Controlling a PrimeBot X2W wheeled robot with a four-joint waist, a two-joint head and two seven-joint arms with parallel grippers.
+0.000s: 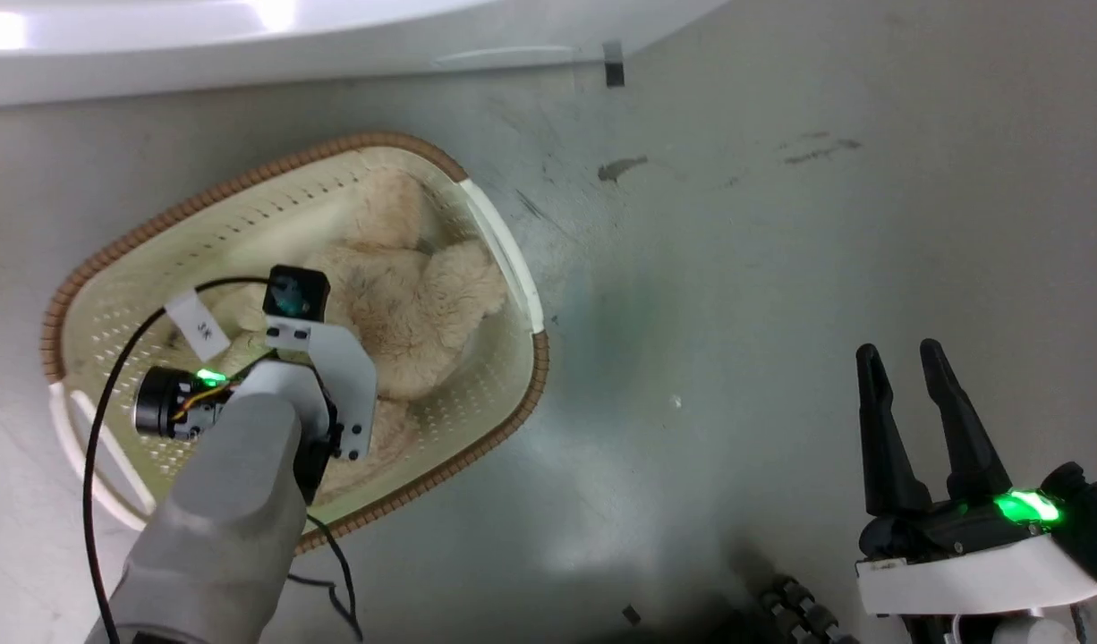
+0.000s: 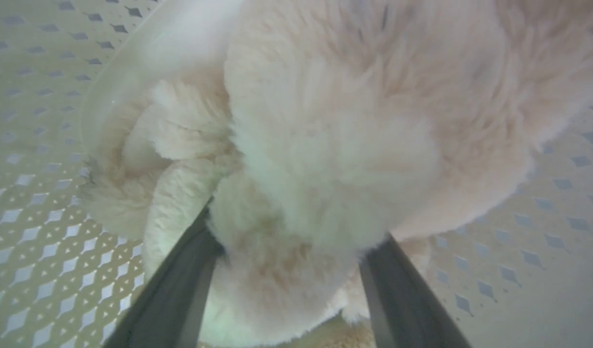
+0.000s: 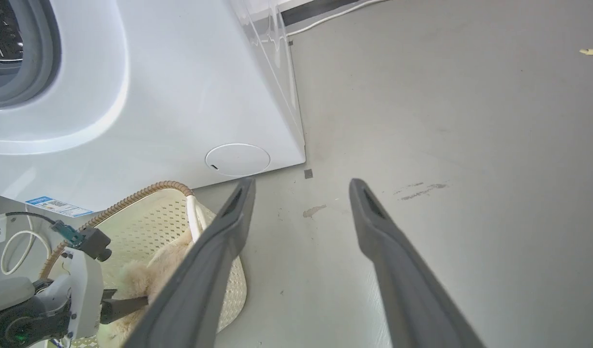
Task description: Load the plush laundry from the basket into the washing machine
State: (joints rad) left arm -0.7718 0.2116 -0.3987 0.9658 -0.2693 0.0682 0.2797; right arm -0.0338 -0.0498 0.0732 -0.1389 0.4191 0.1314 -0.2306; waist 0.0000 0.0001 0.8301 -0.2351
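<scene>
The cream basket (image 1: pixel 199 224) with its brown rim stands on the floor in front of the white washing machine (image 1: pixel 244 45). The beige plush laundry (image 1: pixel 423 304) lies inside it. My left arm reaches down into the basket, and its wrist (image 1: pixel 320 358) hides the fingers in the head view. In the left wrist view my left gripper (image 2: pixel 296 227) is open, its dark fingers (image 2: pixel 180 280) straddling a rounded lump of the plush (image 2: pixel 325 145). My right gripper (image 1: pixel 906 358) hangs open over bare floor, right of the basket. The washer's grey gasket (image 3: pixel 35 58) shows in the right wrist view.
The washer's lower front panel with a round cover (image 3: pixel 237 159) stands just behind the basket (image 3: pixel 151 217). Grey floor with dark stains (image 1: pixel 622 167) stretches to the right. A black tape mark (image 1: pixel 614 64) sits by the washer's corner. My base's wheels (image 1: pixel 799 608) are at the bottom.
</scene>
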